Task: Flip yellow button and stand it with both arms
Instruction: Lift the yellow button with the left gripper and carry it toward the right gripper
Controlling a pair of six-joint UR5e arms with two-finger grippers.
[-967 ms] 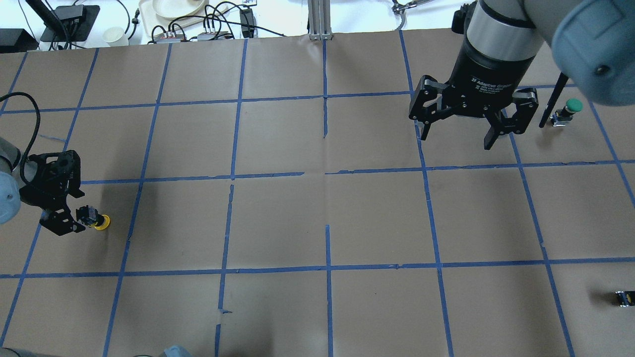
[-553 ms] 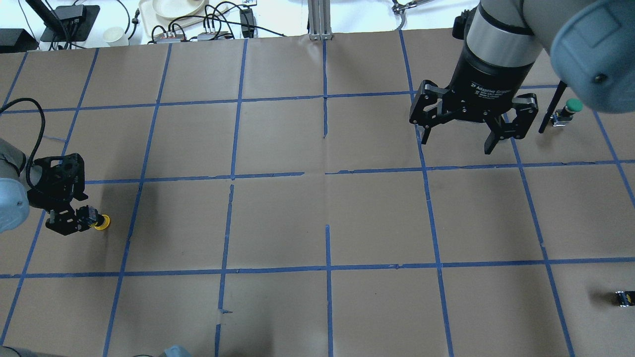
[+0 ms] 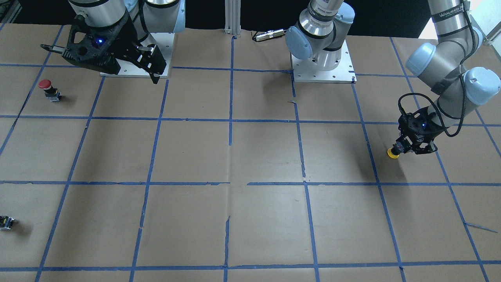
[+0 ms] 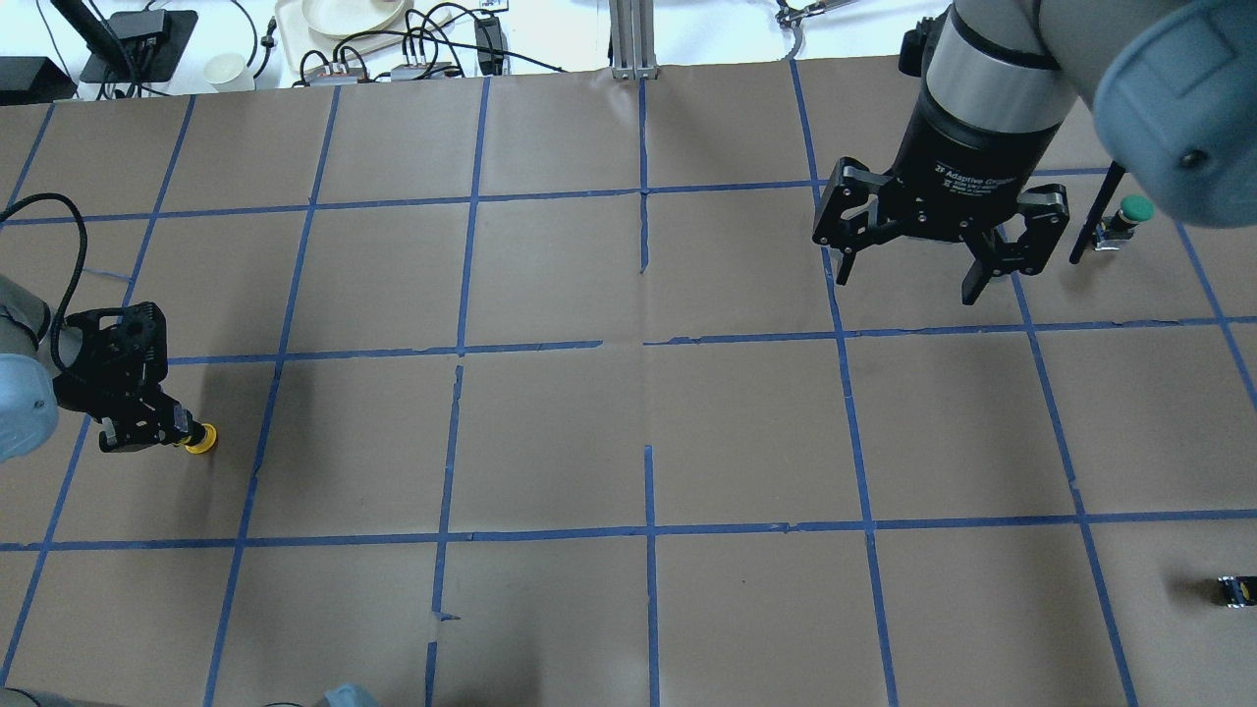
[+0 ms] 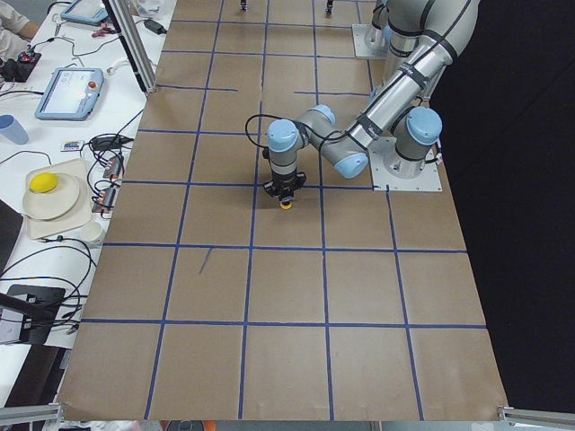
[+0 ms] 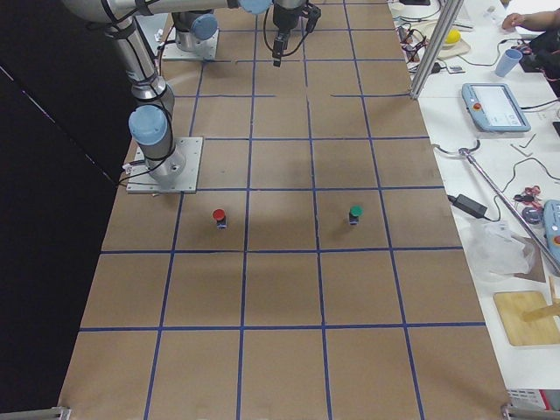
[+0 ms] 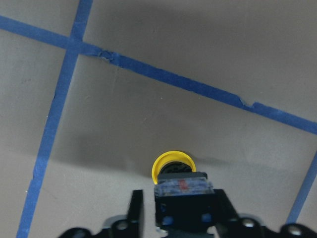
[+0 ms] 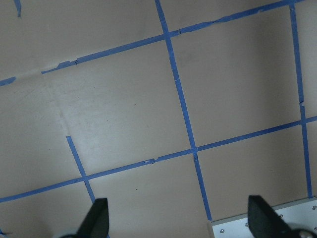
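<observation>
The yellow button (image 4: pixel 200 444) stands upside down at the table's far left, its cap resting on the paper and pointing away from my left gripper (image 4: pixel 157 427). That gripper is shut on the button's black body. In the left wrist view the yellow cap (image 7: pixel 172 164) shows just beyond the gripped body, between the fingers (image 7: pixel 136 210). The front-facing view shows the same grip on the button (image 3: pixel 392 152). My right gripper (image 4: pixel 907 285) hangs open and empty high over the far right of the table. It holds nothing in the right wrist view (image 8: pixel 181 218).
A green-capped button (image 4: pixel 1129 214) stands at the far right, beside a thin black rod. A red-capped button (image 3: pixel 47 88) stands near the right arm's base. Its body shows at the near right edge. Blue tape lines grid the brown paper.
My left gripper's fingers, open around the button's black body a second ago, have closed on it. The right gripper has drifted slightly and stays open.
</observation>
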